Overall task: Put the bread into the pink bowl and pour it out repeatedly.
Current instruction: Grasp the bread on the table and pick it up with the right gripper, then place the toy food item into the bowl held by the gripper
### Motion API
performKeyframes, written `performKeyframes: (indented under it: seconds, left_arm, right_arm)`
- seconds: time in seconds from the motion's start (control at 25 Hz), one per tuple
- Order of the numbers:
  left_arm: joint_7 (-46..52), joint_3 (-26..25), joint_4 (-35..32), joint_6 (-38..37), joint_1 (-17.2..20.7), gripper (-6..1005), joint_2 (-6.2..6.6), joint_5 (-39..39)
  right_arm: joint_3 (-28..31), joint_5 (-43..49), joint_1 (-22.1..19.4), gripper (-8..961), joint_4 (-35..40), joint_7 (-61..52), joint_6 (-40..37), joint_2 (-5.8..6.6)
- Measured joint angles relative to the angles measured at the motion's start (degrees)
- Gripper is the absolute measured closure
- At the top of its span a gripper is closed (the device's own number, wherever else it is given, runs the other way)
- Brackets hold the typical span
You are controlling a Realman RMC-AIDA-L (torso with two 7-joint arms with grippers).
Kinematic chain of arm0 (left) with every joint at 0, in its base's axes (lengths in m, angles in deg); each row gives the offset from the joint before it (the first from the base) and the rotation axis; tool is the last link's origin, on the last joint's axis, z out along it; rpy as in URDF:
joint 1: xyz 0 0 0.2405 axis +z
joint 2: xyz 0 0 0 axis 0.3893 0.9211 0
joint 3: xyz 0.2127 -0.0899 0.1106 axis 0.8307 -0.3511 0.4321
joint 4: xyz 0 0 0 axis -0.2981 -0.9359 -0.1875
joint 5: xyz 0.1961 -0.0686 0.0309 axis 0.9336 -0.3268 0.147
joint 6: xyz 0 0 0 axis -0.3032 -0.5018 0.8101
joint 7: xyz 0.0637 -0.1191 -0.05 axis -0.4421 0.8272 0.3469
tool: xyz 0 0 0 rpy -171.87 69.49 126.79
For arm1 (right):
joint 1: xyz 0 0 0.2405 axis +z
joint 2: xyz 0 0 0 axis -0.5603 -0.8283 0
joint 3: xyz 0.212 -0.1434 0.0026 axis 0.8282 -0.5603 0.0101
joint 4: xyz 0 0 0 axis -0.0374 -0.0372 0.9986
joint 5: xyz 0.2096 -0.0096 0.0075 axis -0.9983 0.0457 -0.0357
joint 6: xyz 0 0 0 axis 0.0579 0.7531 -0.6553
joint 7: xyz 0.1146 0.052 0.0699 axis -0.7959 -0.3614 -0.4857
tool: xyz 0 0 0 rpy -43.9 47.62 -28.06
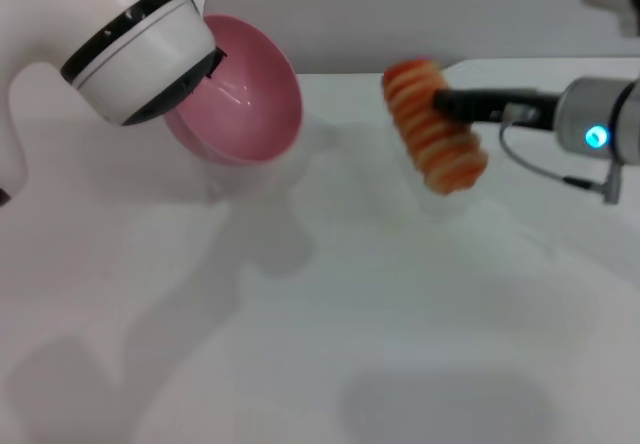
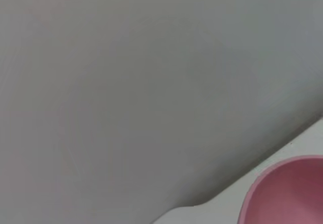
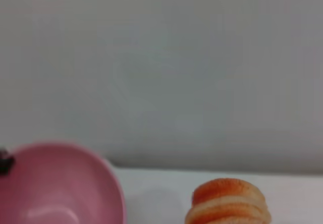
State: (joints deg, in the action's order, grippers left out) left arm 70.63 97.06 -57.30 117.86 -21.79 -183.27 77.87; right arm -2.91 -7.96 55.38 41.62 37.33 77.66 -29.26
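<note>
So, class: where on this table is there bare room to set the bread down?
The near table, below the pink bowl and bread, is bare. Crowded: the far strip, where the left tool holds the bowl and the right tool the bread.

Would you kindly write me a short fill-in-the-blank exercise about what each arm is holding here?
1. The right tool is shut on the ____.
2. The pink bowl, at the left tool, is tipped so its opening faces the robot's ____ side.
3. Inside, the pink bowl is ____.

Missing words: bread; right; empty
</note>
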Motion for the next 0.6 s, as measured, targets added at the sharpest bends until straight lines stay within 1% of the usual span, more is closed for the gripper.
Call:
performKeyframes:
  seconds: [0.16,0.28,0.44,0.6]
  left_arm:
    - [0.2,0.6,0.1,-0.7,0.0,959,-0.07,-3.2]
    - [0.9,1.6,0.0,-1.2,0.0,959,-0.13,-6.2]
    - [3.0,3.7,-1.0,-1.4,0.0,959,-0.15,-9.2]
    - [3.3,4.3,-2.3,-2.3,0.5,959,-0.08,-13.0]
  right_arm:
    - [0.1,7.7,-1.9,891,9.7,-5.4,4.2,-0.18]
    - [-1.0,9.8,-2.1,893,13.7,-7.7,6.1,-0.28]
    - [-3.5,10.0,-1.0,898,14.6,-8.5,6.3,-0.32]
    - [-5.0,10.6,0.8,901,14.0,-8.9,6.0,-0.28]
